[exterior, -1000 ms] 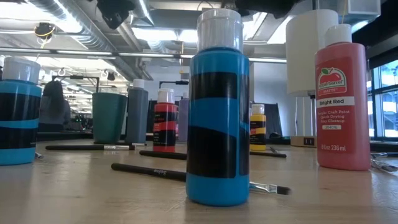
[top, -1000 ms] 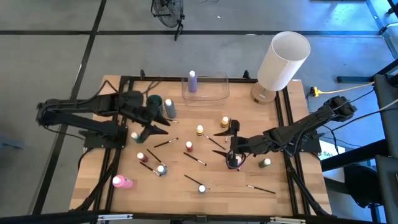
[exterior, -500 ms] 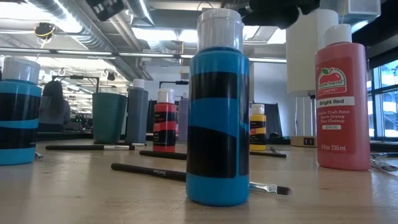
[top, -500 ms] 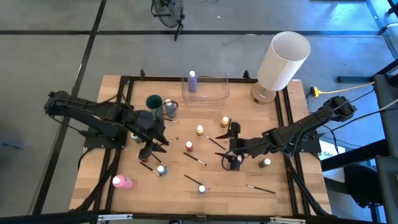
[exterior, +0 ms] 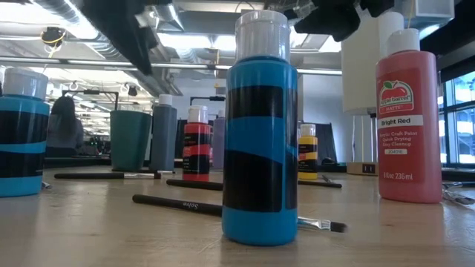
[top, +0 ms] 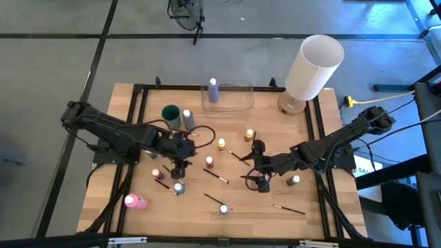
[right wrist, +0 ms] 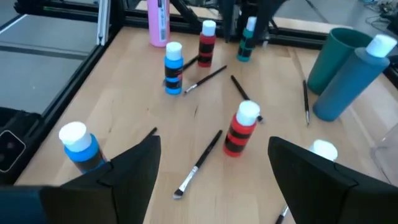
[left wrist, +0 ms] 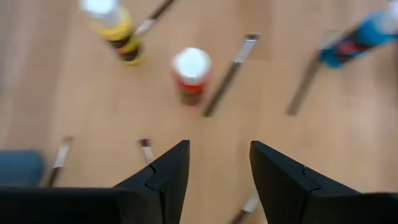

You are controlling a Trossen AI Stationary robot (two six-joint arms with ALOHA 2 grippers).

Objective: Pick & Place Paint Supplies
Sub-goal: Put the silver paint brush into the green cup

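Starting at the table's left, we see a pink bottle [top: 135, 201] standing upright near the front edge, well apart from both arms. The left gripper [top: 180, 165] hangs over the middle-left of the table, its jaws parted with nothing between them; in its wrist view a red bottle [left wrist: 192, 73] stands just ahead of the fingertips [left wrist: 174, 163], with a paintbrush [left wrist: 227, 74] beside it and a yellow bottle [left wrist: 115, 28] farther off. A blue bottle [top: 178, 187] stands just in front of that gripper. Behind it sit a teal cup [top: 170, 114] and a grey bottle [top: 187, 120]. Further right, the right gripper [top: 258, 178] hovers over the table's middle-right with its jaws spread wide and empty, as far as we can judge from above. A green bottle [top: 294, 180] stands near it to the right. A lilac bottle [top: 213, 90] stands inside the clear container [top: 242, 101] at the back.
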